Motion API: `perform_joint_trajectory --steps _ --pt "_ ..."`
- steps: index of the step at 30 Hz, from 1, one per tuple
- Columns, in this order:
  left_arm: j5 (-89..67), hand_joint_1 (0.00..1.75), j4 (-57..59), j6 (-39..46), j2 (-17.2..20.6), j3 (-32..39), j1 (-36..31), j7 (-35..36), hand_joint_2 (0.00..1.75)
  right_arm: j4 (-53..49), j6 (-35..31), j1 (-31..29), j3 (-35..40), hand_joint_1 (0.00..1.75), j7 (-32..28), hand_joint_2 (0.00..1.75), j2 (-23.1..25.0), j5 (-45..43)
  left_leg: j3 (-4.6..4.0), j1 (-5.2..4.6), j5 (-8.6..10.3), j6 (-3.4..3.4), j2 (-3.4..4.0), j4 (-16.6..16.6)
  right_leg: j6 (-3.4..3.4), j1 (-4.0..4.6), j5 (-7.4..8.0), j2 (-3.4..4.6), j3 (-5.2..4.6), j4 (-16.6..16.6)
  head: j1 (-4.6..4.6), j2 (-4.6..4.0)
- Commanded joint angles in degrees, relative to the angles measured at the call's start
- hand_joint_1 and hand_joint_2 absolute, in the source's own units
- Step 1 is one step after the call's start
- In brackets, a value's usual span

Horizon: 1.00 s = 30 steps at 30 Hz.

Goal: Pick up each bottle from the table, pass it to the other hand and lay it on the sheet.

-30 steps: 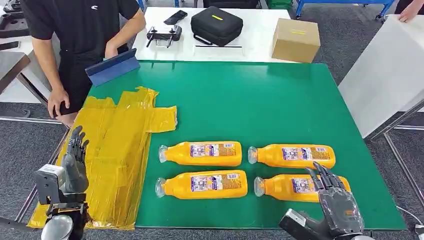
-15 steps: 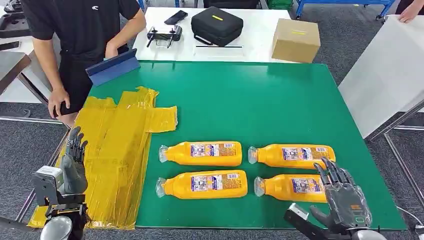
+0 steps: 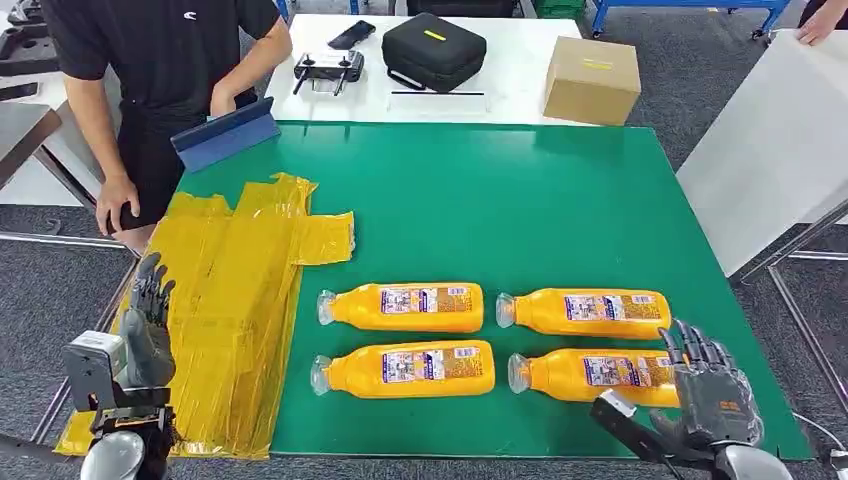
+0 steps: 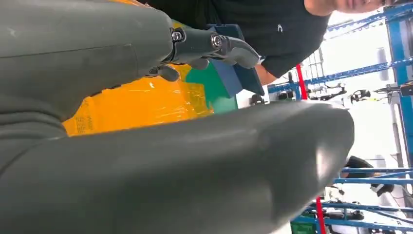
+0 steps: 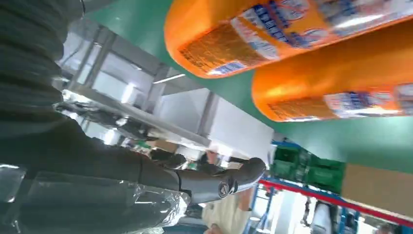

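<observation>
At bench [image 3: 560, 180] near edge, right hand [image 3: 712, 400] has slid outward, empty, fingers apart, beside base of near-right orange bottle [image 3: 585, 375]; grasp pending. Left hand [image 3: 148, 320] open, unmoved over yellow sheet [image 3: 235, 300].

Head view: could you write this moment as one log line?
bottles: four on table, none on sheet | right hand: open, beside nearest right bottle | left hand: open, over sheet

Grey-green hands [image 3: 712, 405] with dark fingers [image 3: 150, 290], silver wrists
</observation>
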Motion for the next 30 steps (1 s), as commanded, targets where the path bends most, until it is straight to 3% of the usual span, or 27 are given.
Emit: perform_joint_trajectory --steps 1,15,30 --pt "-0.08 0.00 2.80 -0.19 -0.07 -0.47 -2.37 1.09 0.00 6.67 1.95 -3.03 -6.73 0.00 -2.20 1.75 4.98 1.52 0.18 0.08 -0.04 -0.21 -0.05 -0.04 -0.13 0.08 -0.04 -0.08 0.23 -0.10 0.02 0.00" --pt "-0.28 0.00 3.66 -0.52 0.00 -1.19 -3.75 1.14 0.00 14.29 2.44 -6.79 -6.71 0.00 -4.78 1.75 5.47 1.63 0.11 0.06 -0.02 -0.12 0.01 -0.05 -0.07 0.06 0.01 -0.01 0.15 -0.10 0.02 0.00" --pt "-0.50 0.00 4.34 -0.61 0.48 -1.34 -4.99 1.28 0.00 19.27 1.57 -9.99 -0.89 0.00 -4.17 1.75 3.97 -0.48 0.10 0.06 -0.03 -0.14 0.06 -0.03 -0.08 0.07 0.01 0.04 0.14 -0.07 0.02 0.00"
